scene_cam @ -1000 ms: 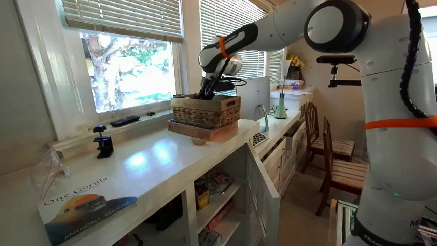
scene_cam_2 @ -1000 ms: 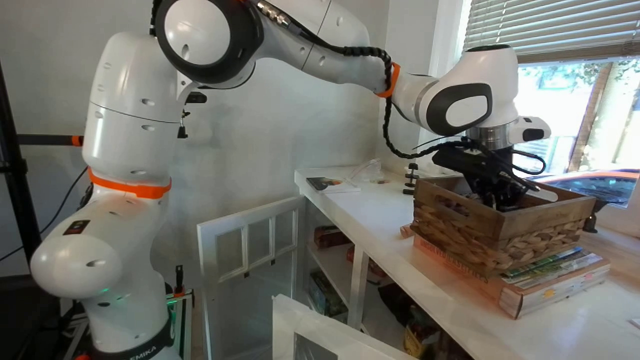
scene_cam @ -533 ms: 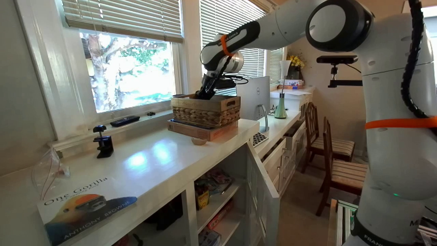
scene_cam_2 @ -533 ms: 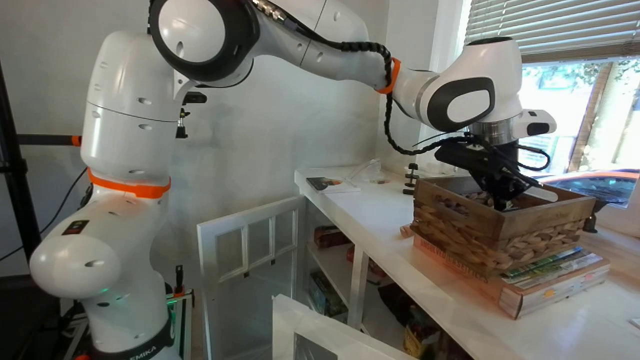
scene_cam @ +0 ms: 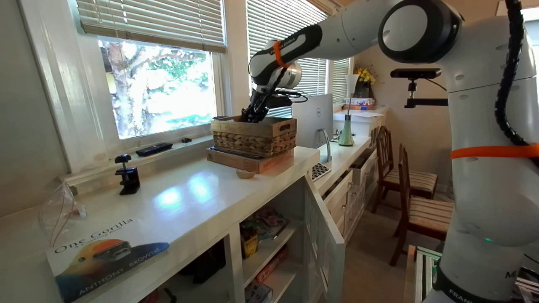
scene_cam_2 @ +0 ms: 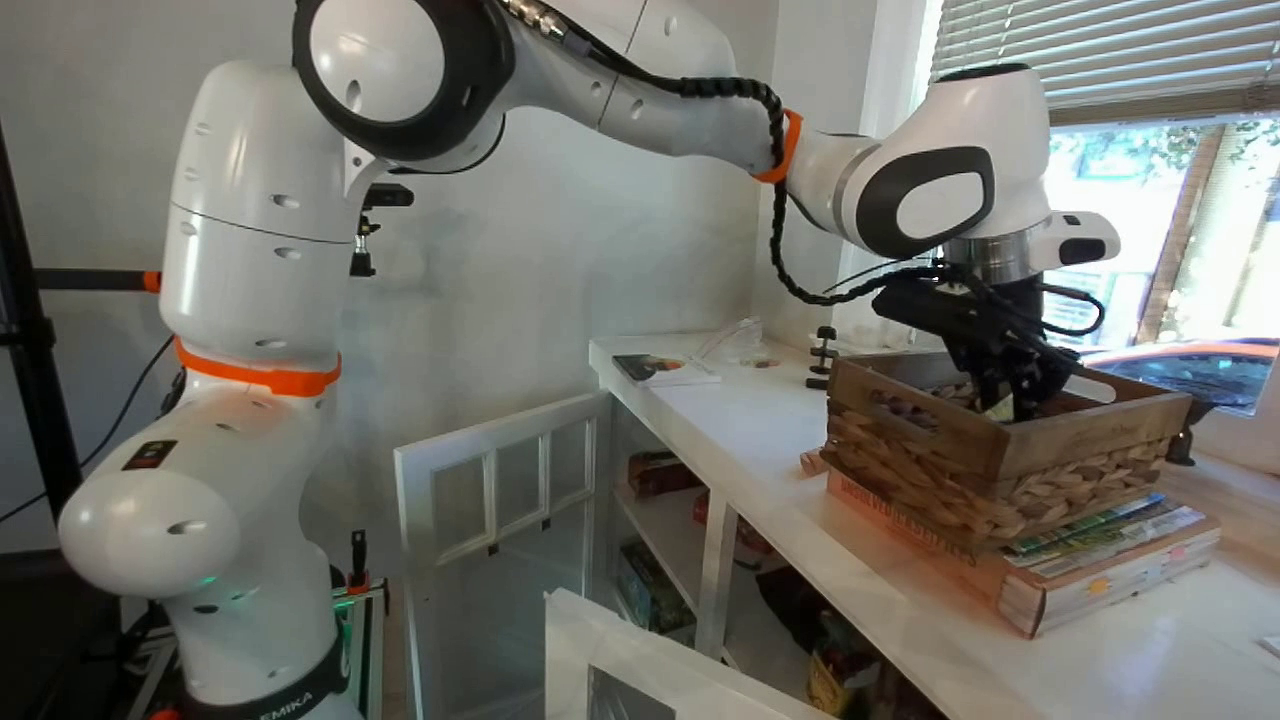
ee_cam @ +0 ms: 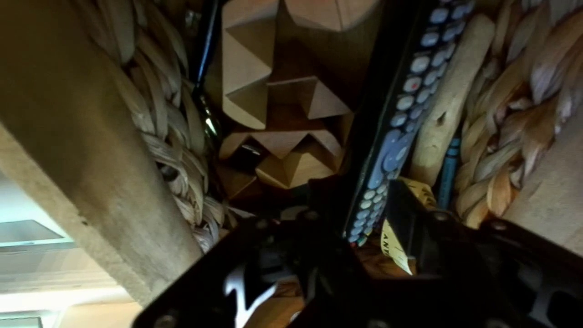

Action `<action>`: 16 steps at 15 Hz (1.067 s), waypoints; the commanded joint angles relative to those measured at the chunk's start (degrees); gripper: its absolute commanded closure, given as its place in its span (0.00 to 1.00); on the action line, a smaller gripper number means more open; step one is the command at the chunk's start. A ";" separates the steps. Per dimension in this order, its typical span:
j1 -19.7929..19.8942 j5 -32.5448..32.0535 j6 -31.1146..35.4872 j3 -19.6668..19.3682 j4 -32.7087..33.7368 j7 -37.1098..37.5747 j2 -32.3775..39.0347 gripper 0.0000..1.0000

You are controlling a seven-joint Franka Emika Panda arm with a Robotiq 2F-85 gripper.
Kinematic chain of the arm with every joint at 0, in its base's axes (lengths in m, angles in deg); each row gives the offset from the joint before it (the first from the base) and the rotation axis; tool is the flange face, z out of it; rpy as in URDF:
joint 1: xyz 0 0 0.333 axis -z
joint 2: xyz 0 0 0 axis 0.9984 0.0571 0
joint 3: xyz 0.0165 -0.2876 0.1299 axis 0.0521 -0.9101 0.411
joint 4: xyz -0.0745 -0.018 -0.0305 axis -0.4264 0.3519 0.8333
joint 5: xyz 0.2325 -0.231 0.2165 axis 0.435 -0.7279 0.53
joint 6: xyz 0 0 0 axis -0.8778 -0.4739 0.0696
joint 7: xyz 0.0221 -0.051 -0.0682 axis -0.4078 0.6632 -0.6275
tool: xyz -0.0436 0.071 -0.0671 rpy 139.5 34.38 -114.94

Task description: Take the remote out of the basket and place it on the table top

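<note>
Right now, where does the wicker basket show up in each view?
In an exterior view: basket near the centre.
In an exterior view: basket right of centre.
Wrist view: basket walls along both sides.
Shared landmark: the hand, reaching down into it.

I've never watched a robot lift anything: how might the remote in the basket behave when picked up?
The remote will probably stay stiff, judging by its straight bar shape. It looks slim, so it's likely light. The hand seems near one end, so the remote might tilt.
</note>
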 commanded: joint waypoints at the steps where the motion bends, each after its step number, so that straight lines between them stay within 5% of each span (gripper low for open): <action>1: -0.06 0.57 -0.57 0.32 1.55 2.38 1.44 0.29; 4: 0.16 1.62 -0.16 0.89 1.82 2.12 2.38 0.05; 8: 0.86 3.92 -0.43 1.57 2.28 0.94 3.47 0.00; 9: 0.94 4.33 -0.36 1.64 2.35 0.92 3.62 0.25; 10: 0.93 4.53 -0.22 1.66 2.43 1.02 3.78 0.25; 16: 0.85 4.56 -0.04 1.70 2.61 1.39 4.17 0.73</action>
